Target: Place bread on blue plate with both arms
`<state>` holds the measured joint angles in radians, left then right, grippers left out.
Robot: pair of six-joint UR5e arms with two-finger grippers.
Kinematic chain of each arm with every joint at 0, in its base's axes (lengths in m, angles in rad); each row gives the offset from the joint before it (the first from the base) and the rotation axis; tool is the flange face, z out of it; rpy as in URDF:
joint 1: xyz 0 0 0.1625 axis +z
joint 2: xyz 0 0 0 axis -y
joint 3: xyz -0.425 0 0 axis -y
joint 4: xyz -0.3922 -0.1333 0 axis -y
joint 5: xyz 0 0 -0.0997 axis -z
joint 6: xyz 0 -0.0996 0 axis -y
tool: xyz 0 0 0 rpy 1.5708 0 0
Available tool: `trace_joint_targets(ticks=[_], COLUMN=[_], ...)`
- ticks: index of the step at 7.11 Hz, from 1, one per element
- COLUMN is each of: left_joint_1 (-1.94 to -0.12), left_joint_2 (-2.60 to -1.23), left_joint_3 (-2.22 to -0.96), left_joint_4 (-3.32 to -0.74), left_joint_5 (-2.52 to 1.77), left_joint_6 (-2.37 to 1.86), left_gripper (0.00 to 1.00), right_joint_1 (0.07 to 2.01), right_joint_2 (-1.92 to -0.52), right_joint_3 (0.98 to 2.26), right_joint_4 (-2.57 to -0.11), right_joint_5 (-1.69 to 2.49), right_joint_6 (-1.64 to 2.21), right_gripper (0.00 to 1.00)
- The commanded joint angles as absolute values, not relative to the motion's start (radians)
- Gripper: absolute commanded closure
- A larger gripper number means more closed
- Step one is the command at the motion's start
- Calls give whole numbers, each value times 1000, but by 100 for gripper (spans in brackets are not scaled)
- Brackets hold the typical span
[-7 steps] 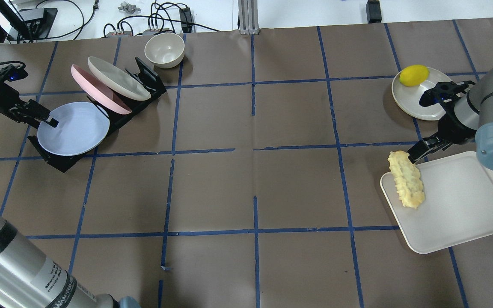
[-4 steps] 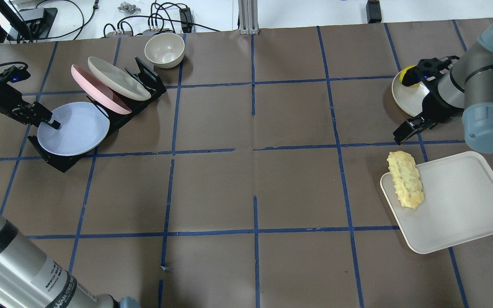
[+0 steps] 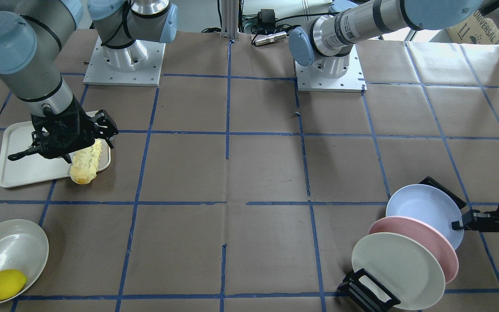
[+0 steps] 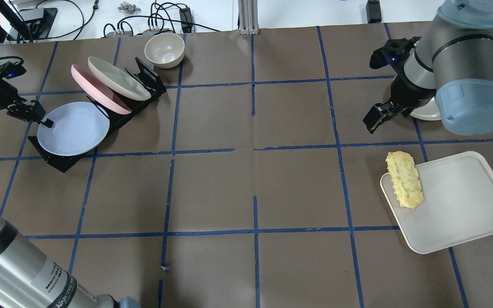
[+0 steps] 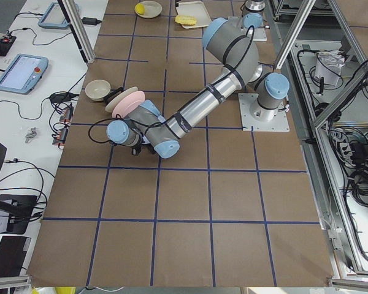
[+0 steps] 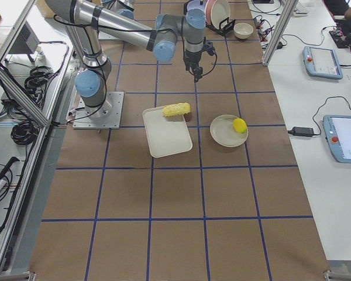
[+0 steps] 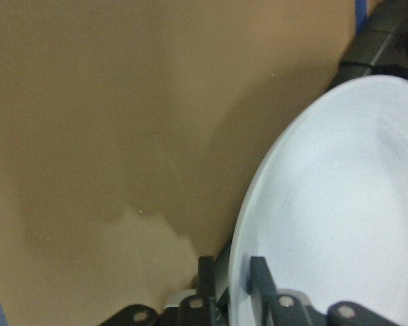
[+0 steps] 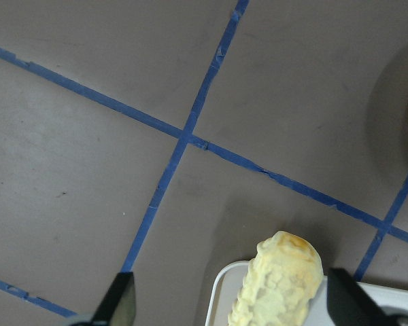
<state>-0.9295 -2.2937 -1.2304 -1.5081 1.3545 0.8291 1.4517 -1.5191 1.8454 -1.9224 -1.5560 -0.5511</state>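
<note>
The bread (image 4: 404,179) is a bumpy golden loaf that lies on the left edge of a cream tray (image 4: 456,201), one end overhanging; it also shows in the front view (image 3: 87,162) and the right wrist view (image 8: 279,288). My right gripper (image 4: 375,116) is open and empty, held above the table beyond the bread's far end (image 8: 234,302). The blue plate (image 4: 73,128) leans in the front slot of a black rack (image 4: 139,81). My left gripper (image 4: 46,122) is shut on the plate's left rim, one finger (image 7: 258,272) on each side of it.
A pink plate (image 4: 96,90) and a cream plate (image 4: 118,79) stand in the rack behind the blue one. A cream bowl (image 4: 164,50) sits at the far edge. A lemon (image 3: 2,284) lies on a cream plate (image 3: 11,247); in the overhead view my right arm hides it.
My right gripper has moved away from the bread's far end, up and toward the far side and centre, and the arm now covers the lemon. The left gripper shifted slightly at the plate's rim.
</note>
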Motion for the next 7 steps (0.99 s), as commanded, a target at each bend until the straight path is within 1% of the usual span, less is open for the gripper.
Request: trace_joint_targets(ticks=[1, 3, 6, 7], left_joint_1=[-928, -930, -928, -928], left_joint_2=[-2292, -2273, -2231, -2230], left_joint_3=[-1187, -1187, -1186, -1204], left_joint_4=[-1587, -1609, -1635, -1637], left_joint_5=[1364, 1371, 1407, 1417], left_joint_6=[813, 811, 811, 813], left_gripper=[82, 84, 84, 84], right_joint_1=[1489, 1488, 1491, 1497], right_joint_2=[-1523, -1525, -1526, -1526], right_joint_3=[1838, 1838, 1838, 1839], right_joint_4=[-1910, -1910, -1910, -1910], right_joint_5=[-1559, -1566, -1565, -1565], right_joint_6=[-505, -506, -505, -505], right_gripper=[0, 0, 0, 0])
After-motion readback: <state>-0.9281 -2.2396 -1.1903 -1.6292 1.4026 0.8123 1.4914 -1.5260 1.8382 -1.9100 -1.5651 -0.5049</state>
